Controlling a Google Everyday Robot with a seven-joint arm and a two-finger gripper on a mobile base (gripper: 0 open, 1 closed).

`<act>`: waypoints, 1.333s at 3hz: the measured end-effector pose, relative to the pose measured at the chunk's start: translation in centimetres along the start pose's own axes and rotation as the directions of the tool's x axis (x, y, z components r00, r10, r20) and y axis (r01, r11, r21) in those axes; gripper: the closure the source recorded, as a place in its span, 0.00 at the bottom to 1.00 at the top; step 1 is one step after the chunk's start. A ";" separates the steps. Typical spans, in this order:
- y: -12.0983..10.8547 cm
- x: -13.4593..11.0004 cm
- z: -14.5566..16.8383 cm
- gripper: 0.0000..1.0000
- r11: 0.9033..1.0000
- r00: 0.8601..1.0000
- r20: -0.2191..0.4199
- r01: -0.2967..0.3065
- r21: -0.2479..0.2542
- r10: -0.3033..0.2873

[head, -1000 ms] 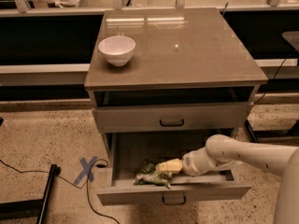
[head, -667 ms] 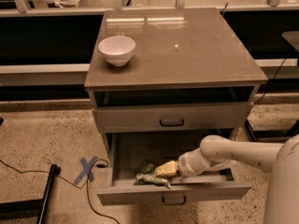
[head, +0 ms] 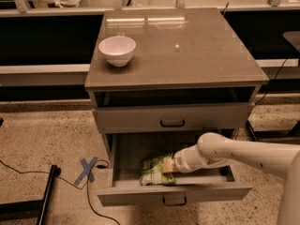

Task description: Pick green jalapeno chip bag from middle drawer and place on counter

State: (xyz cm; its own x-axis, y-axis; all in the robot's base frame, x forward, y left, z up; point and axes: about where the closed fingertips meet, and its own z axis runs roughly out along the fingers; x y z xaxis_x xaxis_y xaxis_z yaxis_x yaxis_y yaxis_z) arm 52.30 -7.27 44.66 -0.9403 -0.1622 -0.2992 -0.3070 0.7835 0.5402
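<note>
The green jalapeno chip bag (head: 156, 169) lies crumpled on the floor of the open middle drawer (head: 173, 195), left of centre. My gripper (head: 168, 165) reaches into the drawer from the right on a white arm, and its tip is against the bag's right edge. The bag rests on the drawer floor. The counter (head: 187, 50) is the glossy slab on top of the cabinet, above the drawer.
A white bowl (head: 116, 49) stands on the counter's left front part. The taller-fronted drawer (head: 172, 118) above is shut. A blue tape cross (head: 87, 169) and black cables lie on the floor to the left. A black stand foot (head: 44, 196) sits at lower left.
My arm has shifted slightly left, bringing the gripper closer against the bag. The bag has stayed on the drawer floor.
</note>
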 end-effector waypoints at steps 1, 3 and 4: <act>-0.1 -0.5 -1.9 0.98 1.000 0.999 0.052 0.009 -0.004 -0.009; 2.5 -4.1 -14.5 1.00 0.969 0.949 0.215 0.243 -0.038 -0.230; 4.4 -6.1 -19.9 1.00 0.929 0.912 0.236 0.362 -0.072 -0.337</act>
State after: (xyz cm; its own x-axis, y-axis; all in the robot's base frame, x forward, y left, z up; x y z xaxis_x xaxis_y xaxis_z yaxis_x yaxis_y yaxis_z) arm 53.75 -14.79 64.54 -0.7194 -0.2703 -0.6398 -0.6361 0.6264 0.4506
